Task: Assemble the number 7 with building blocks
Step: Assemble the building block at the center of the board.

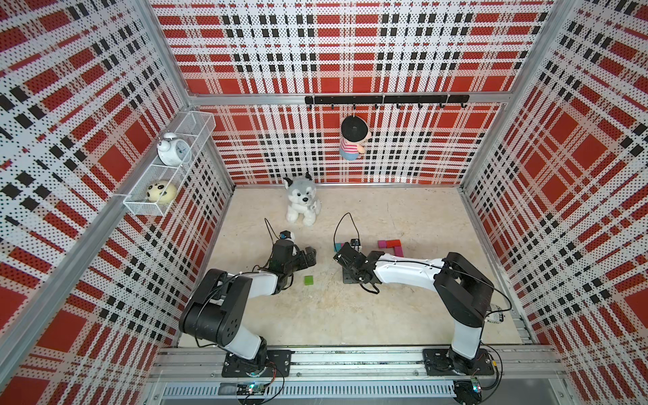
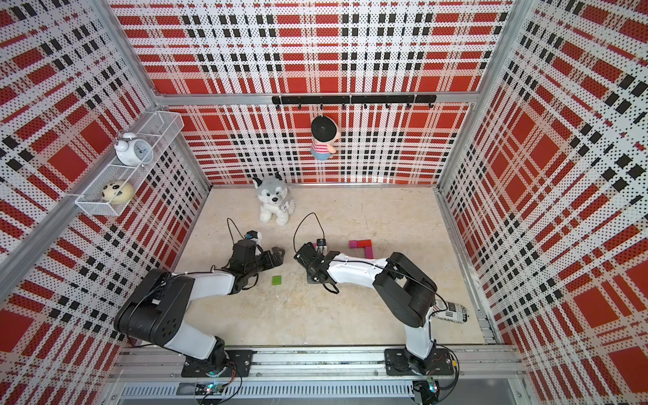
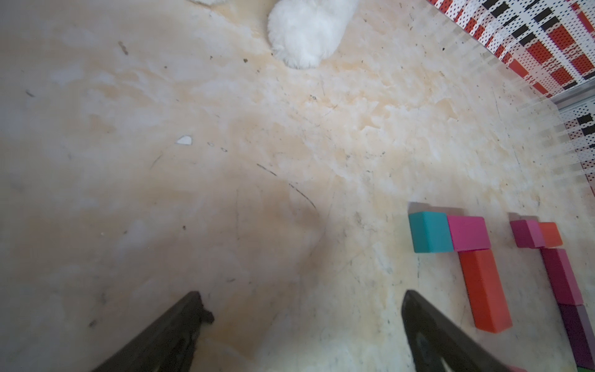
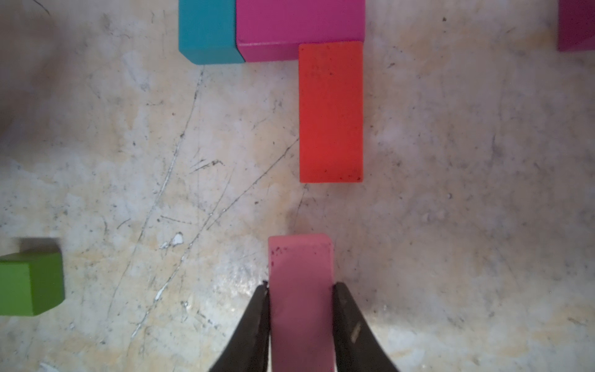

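R end effector (image 4: 299,286) is clamped on the pink block (image 4: 301,257), roughly in line w/ the red-orange block (image 4: 331,111) but apart from its near end; can't tell if pink touches the bench (image 4: 467,193). Red-orange butts against the magenta block (image 4: 299,22), teal block (image 4: 207,30) flush beside that: my number 7 (image 3: 483,286) so far, top bar plus part of the stem. Green block (image 4: 30,283) sits well off by itself. L end effector (image 3: 302,292) hangs w/ jaws spread wide, near the green one.

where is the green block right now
In both top views the green block lies alone on the table, in the gap between the two arms, just nearer the bases than the left gripper.
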